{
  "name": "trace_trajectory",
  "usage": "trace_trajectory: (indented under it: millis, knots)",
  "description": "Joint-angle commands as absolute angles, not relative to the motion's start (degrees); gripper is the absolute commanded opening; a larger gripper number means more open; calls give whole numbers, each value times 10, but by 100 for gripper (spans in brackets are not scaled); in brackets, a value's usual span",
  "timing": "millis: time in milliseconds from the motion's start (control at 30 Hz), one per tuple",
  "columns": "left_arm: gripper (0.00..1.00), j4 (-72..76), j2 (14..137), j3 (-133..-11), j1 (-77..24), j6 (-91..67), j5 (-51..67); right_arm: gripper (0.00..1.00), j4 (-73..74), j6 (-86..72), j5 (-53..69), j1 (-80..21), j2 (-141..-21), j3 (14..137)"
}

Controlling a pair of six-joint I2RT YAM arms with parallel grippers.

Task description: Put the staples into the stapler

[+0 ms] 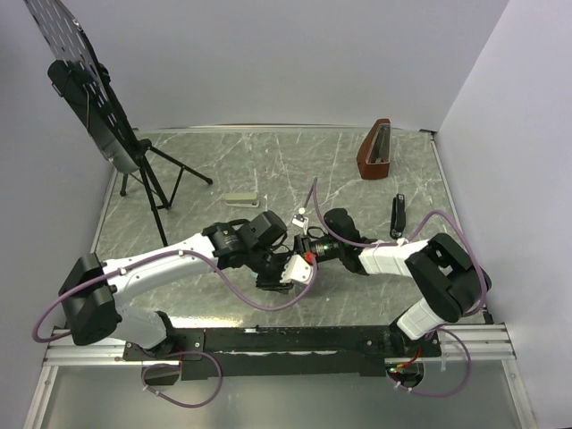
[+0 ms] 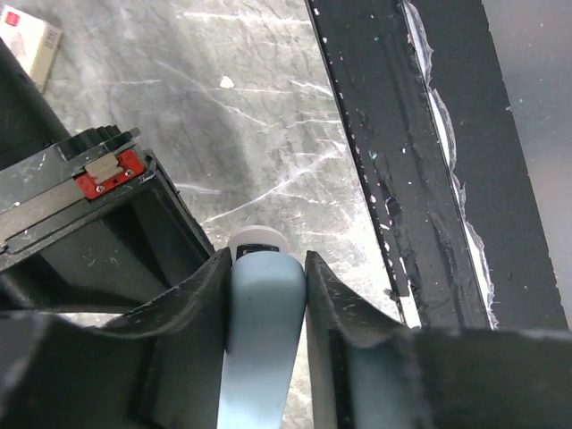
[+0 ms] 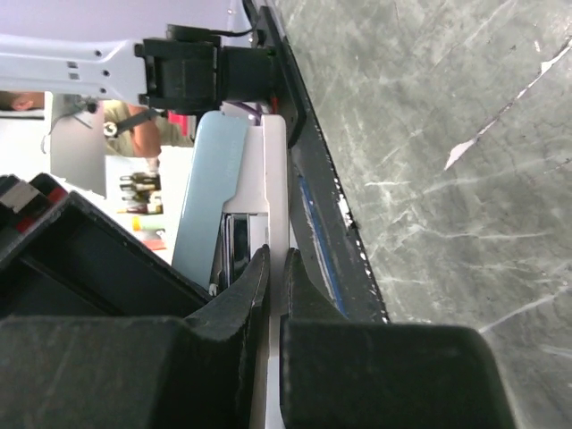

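The stapler [image 1: 399, 216] is lying on the surface [image 1: 268, 161] toward the right, just behind the right arm. The staple box [image 1: 239, 199] is sitting just behind the grippers, well apart from it. Nearer than both, at the middle, a second stapler [image 2: 264, 313] is resting between the jaws of the left gripper [image 2: 268, 265], with the right gripper [image 3: 275, 268] pinching it from the right. A stand [image 1: 147, 174] is standing at the far left, and a block [image 1: 375, 150] is sitting at the far right.
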State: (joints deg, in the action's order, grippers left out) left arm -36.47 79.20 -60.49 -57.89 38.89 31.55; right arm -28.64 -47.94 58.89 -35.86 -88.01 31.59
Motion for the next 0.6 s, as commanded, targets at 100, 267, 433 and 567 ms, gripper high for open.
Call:
trace_trajectory:
  millis: [100,267,433,567]
  knots:
    - [21,-370,829,-613,-601,359,314,0,-374,-500,573,-356,-892,347]
    - [9,-370,843,-611,-601,357,296,0,-352,-484,561,-357,-904,349]
    - [2,-370,881,-613,-600,347,293,33,-296,-440,521,-356,-907,353]
    - [1,-373,922,-621,-598,338,282,43,-256,-401,488,-355,-904,355]
